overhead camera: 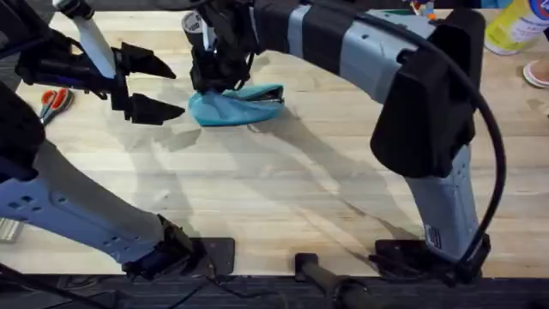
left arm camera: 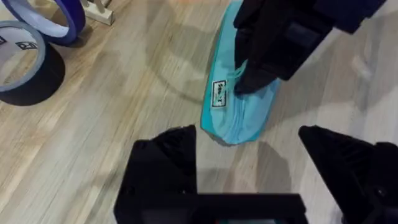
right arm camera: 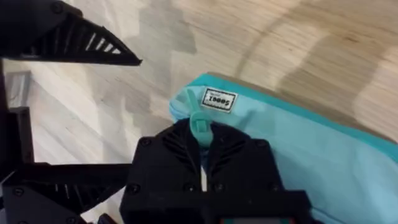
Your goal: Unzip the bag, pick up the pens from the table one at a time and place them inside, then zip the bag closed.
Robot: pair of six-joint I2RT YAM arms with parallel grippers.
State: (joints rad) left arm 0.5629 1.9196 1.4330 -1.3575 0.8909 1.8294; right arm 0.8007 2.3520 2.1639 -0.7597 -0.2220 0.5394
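— Where's the bag?

— The bag [overhead camera: 236, 105] lies on the table [overhead camera: 283, 189], toward the far side, a little left of the middle. It's light blue, with a small white label [right arm camera: 219, 99] near one end.

— And the right gripper?

— The right gripper [overhead camera: 221, 75] has reached across and sits over the bag's left end. From its wrist camera the fingers are pressed together on the teal zipper pull [right arm camera: 200, 124], right beside the label.

— The left one?

— The left gripper [overhead camera: 154, 84] hovers just left of the bag, fingers spread wide, nothing between them, not touching the fabric.

— Is the zipper open?

— Hard to say; the right gripper covers that part. Orange-handled scissors [overhead camera: 53, 101] lie by the left edge, and two tape rolls [left arm camera: 28, 62] sit nearby.
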